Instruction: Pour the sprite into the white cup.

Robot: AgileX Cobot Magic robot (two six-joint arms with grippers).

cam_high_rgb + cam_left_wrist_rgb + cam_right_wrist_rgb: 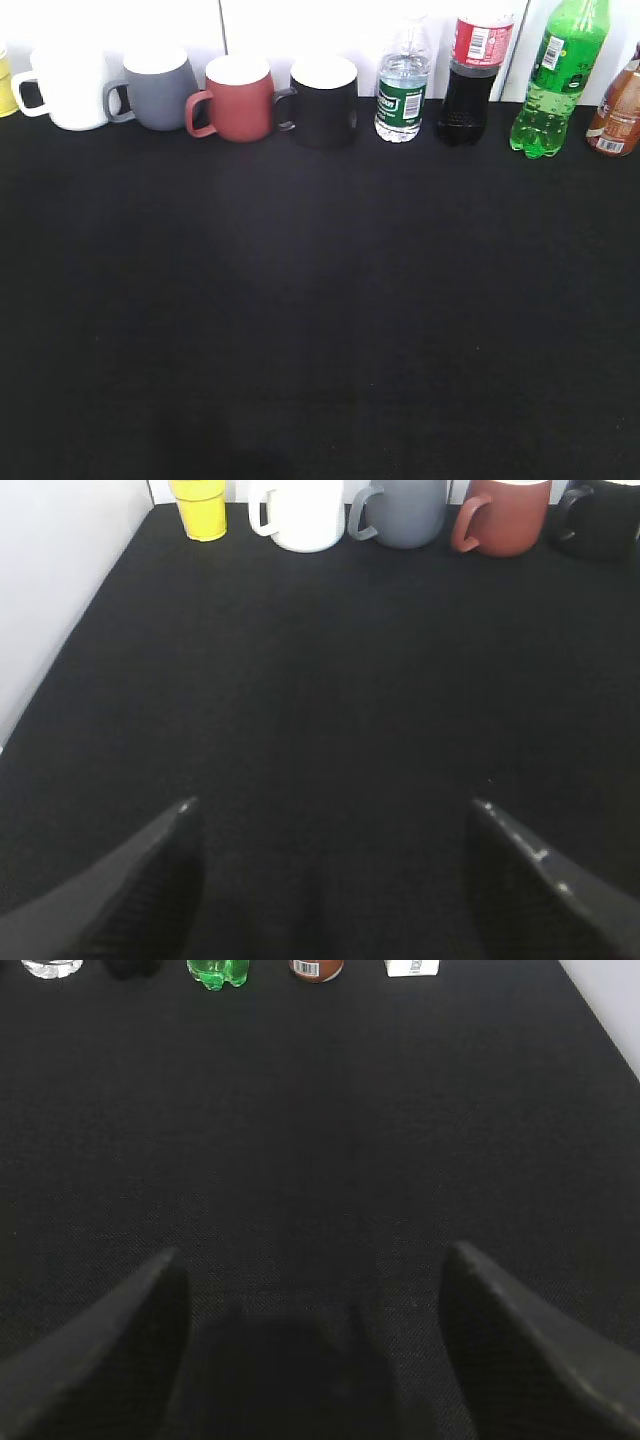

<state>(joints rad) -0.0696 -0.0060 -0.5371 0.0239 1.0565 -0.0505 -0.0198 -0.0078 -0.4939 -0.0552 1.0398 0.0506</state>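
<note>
Seen from the front, a tall translucent green plastic sprite bottle (556, 80) with a bumpy base stands at the right of a row along the back of the black textured cloth table (320, 320), well apart from the wide glossy white ceramic cup (68, 88) with loop handle at far left. The left wrist camera shows the left gripper (330, 815) spread wide over bare cloth, holding nothing, the white cup (300, 512) ahead. The right wrist camera shows the right gripper (310, 1260) likewise parted and unladen, the sprite's base (220, 972) far ahead.
</note>
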